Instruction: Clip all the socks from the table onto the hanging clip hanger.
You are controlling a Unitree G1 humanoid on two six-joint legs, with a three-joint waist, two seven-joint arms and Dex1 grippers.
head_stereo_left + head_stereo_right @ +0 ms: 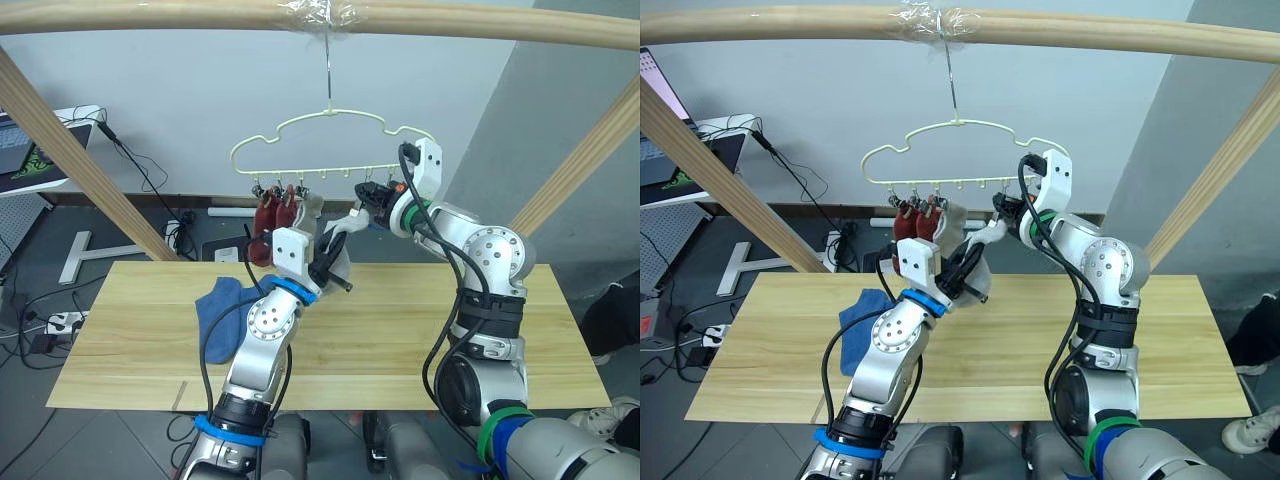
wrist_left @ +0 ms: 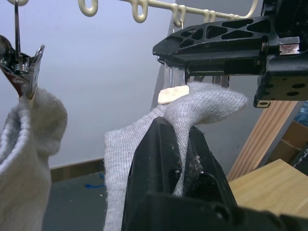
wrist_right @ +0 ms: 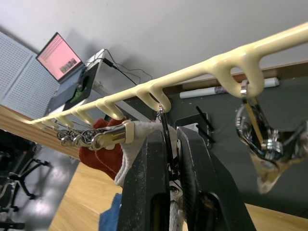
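A blue sock [image 1: 222,315] is seen on the table [image 1: 400,330] at 9 o'clock. Above, two red socks [image 1: 272,212] are clipped to the hanger [image 1: 330,140]. A grey sock [image 2: 192,108] is pinched by the left gripper [image 2: 177,139]; a clip [image 3: 166,130] is squeezed by the right gripper [image 3: 172,144].

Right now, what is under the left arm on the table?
A blue sock lies on the table, partly beneath the left arm. The arm covers its right edge, so whether a second blue sock lies bunched with it cannot be told.

right hand [image 3: 169,159] pinching clip [image 3: 165,129], clip hanger [image 3: 159,87]
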